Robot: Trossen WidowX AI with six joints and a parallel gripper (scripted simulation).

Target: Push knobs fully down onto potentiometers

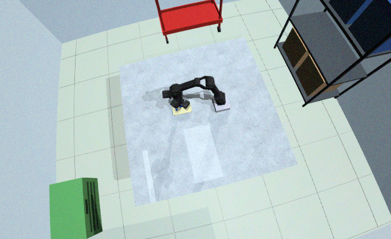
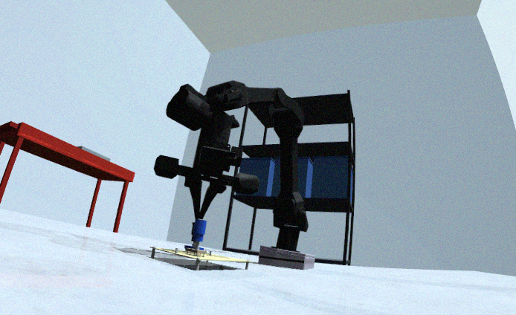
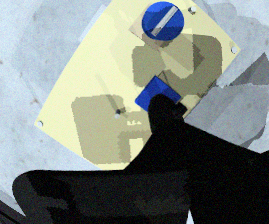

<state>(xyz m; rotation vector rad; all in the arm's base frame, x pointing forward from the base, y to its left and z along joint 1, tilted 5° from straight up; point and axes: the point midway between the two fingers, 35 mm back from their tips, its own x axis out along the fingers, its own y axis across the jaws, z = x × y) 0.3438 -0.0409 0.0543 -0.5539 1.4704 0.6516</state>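
Observation:
The pale yellow circuit board [image 1: 186, 112] [image 2: 229, 258] [image 3: 80, 85] stands on short legs. A round blue knob [image 2: 200, 226] [image 3: 150, 16] with a white line is upright, with grey shaft showing beneath it in the exterior view. In the wrist view the second potentiometer's blue square body [image 3: 149, 95] shows partly; its dark knob cannot be told apart from the black fingers. My gripper [image 2: 200, 218] [image 3: 167, 128] is shut and empty, pointing down over this second potentiometer. In the exterior view its tips line up with the blue knob's top. Whether they touch the dark knob is hidden.
The arm's base block [image 1: 222, 108] [image 2: 288, 258] stands beside the board. A red cart [image 1: 191, 17] [image 2: 76, 158], a dark shelf [image 1: 324, 38] with boxes and a green cabinet [image 1: 66, 207] stand farther off.

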